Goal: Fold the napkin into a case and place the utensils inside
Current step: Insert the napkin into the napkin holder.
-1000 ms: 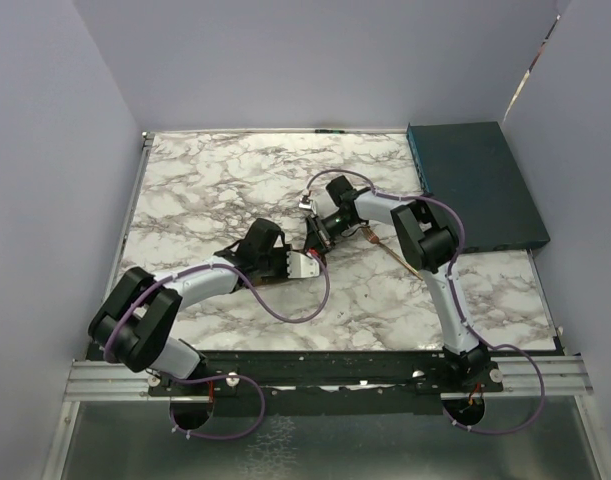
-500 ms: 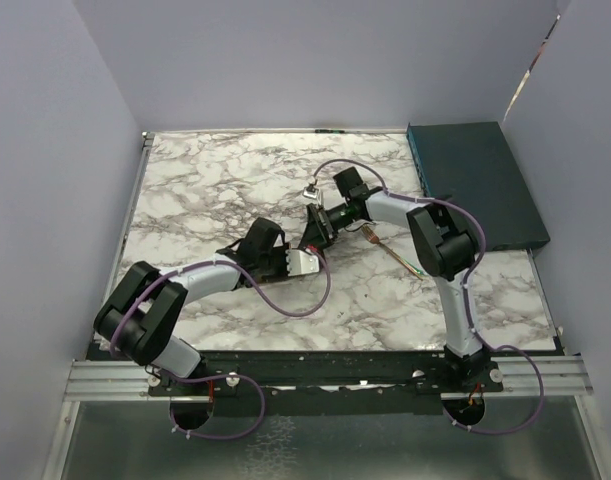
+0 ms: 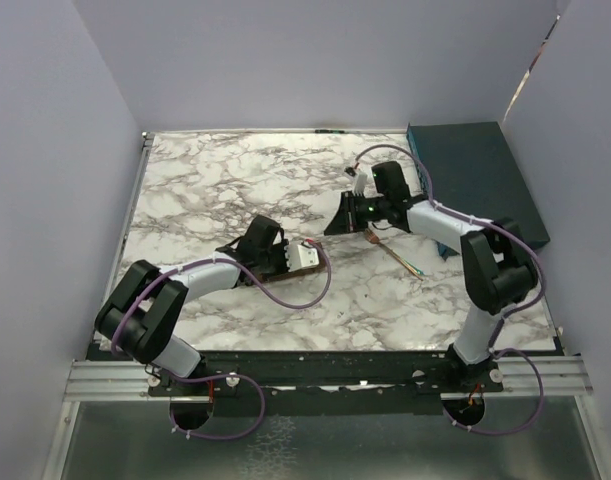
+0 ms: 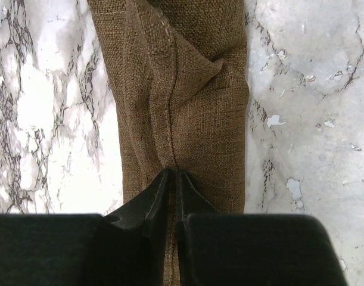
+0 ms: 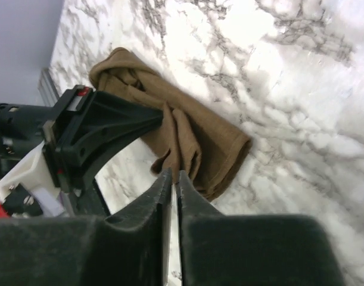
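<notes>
L end effector point(image 4: 171, 174) pinched centre ridge of napkin point(image 4: 187, 107), which lay folded as narrow strip on bench point(image 3: 205, 180). R end effector point(image 5: 171, 173) was closed, empty, near fork point(image 3: 397, 254). Step, prob.: case still being folded; R jaws needed to stay closed, then return to napkin's right end.

White marble-look tabletop w/ grey veins point(image 3: 205, 190) fills the centre. Pale lilac walls point(image 3: 45, 150) close it in at 9, 12 & 3 o'clock. Dark teal flat rect. box point(image 3: 475, 190) lies at 2 o'clock, by the wall. Silver aluminium rail point(image 3: 95, 380) runs along 6 o'clock. Light soft, even.
</notes>
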Robot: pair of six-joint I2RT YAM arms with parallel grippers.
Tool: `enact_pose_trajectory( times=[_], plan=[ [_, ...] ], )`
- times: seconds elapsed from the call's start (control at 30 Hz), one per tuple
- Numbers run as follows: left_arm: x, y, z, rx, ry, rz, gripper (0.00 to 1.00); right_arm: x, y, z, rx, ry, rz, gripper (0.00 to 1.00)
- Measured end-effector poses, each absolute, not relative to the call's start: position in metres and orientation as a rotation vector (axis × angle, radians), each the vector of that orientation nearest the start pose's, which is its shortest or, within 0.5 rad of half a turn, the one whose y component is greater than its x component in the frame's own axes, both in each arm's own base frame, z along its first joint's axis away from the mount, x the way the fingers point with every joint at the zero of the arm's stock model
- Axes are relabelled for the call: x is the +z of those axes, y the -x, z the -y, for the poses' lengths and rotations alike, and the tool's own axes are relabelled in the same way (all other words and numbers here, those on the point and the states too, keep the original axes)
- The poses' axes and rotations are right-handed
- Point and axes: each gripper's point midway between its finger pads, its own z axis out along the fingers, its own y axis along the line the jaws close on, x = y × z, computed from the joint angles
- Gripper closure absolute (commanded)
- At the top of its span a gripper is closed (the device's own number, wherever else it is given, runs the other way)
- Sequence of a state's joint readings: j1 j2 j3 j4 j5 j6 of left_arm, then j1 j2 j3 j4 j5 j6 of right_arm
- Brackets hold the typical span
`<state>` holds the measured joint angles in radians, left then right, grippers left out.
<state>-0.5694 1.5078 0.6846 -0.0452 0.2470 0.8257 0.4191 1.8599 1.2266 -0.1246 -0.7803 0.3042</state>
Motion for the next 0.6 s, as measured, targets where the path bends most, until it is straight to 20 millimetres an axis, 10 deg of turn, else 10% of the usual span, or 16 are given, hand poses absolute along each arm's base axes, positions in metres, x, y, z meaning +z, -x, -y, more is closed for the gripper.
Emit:
enact_pose_trajectory(
  times=[0.3, 0.6],
  plan=[
    [0.028, -0.293, 0.202, -0.190, -1.610, -1.795, 0.90, 0.096, -0.278, -0.318, 1.373, 0.542, -2.315, 1.00],
    [0.028, -0.296, 0.202, -0.181, -1.604, -1.788, 0.90, 0.077, -0.271, -0.355, 1.457, 0.600, -2.300, 1.00]
  ],
)
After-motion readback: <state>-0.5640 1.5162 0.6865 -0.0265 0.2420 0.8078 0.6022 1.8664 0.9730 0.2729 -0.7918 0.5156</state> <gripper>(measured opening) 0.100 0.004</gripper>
